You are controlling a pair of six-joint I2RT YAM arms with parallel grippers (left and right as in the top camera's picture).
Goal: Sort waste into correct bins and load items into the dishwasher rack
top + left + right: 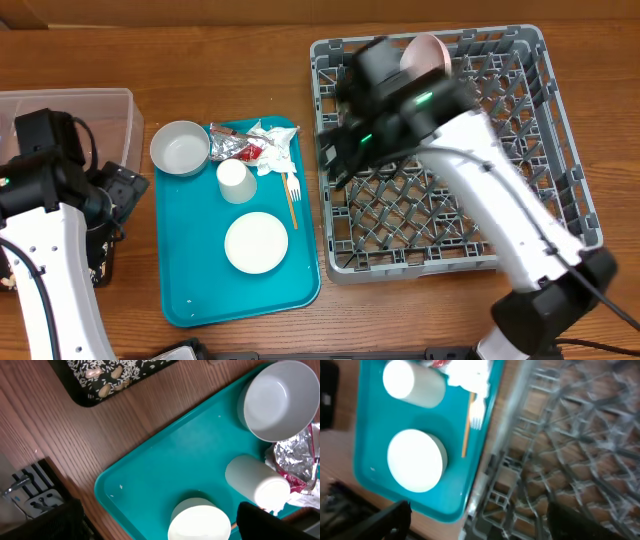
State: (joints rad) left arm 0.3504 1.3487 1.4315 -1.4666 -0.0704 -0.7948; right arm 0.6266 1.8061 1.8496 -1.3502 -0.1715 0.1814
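**Both pincers spread, plate in the rack, most things on the teal tray**

The teal tray (190, 290) lies mid-tabletop. On it, at the far left corner, sits an open white bowl (180, 148). Just beside that bowl are the foil wrappers (235, 146) and a crumpled napkin (275, 150), at the tray's far end. A small white cup (235, 181) lies just nearer than the wrappers. A second bowl (255, 242) sits at the tray's middle. The fork (292, 197) lies along the tray's right edge.

Right of the tray, just beside it, stands the grey rack (420, 268). A pinkish plate (428, 55) stands on edge at the rack's far side.

Left of the tray, close beside it, is the clear tub (100, 97). A black tray (82, 397) holding rice and nut scraps (105, 375) lies near the teal tray's left edge.

The left pincer (160, 510) hovers over the teal tray's left part, spread wide and holding nothing. The right pincer (479, 510) hangs over the rack's edge nearest the tray, also spread and holding nothing.
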